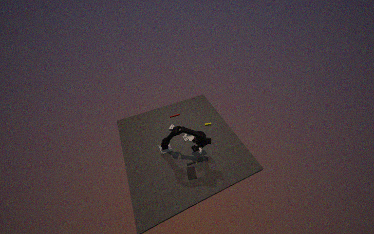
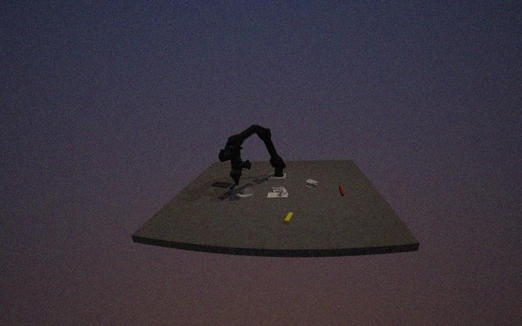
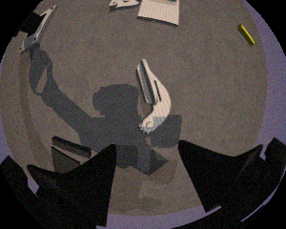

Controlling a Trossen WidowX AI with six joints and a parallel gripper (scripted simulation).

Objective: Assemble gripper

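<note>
A loose white jaw [image 1: 200,150] [image 2: 245,195] [image 3: 163,101] lies on the table, its toothed end towards my fingers in the wrist view. My gripper [image 2: 235,184] [image 3: 148,147] is open and empty, above the table close to this jaw's toothed end. The white gripper base [image 2: 272,195] [image 3: 157,14] lies farther off, cut by the top edge of the wrist view. A white part, seemingly the other jaw, rests on it; whether it sits on a pin is too small to tell. A white piece with holes [image 1: 171,126] [image 2: 311,183], seemingly the housing plate, lies apart and looks tilted.
A yellow block [image 1: 208,124] [image 2: 288,218] [image 3: 246,34] and a red bar [image 1: 175,115] [image 2: 341,190] lie on the table. A dark bar [image 1: 191,163] [image 3: 71,146] and a dark flat plate [image 1: 191,173] [image 2: 221,184] lie on the opposite side of the arm from the red bar.
</note>
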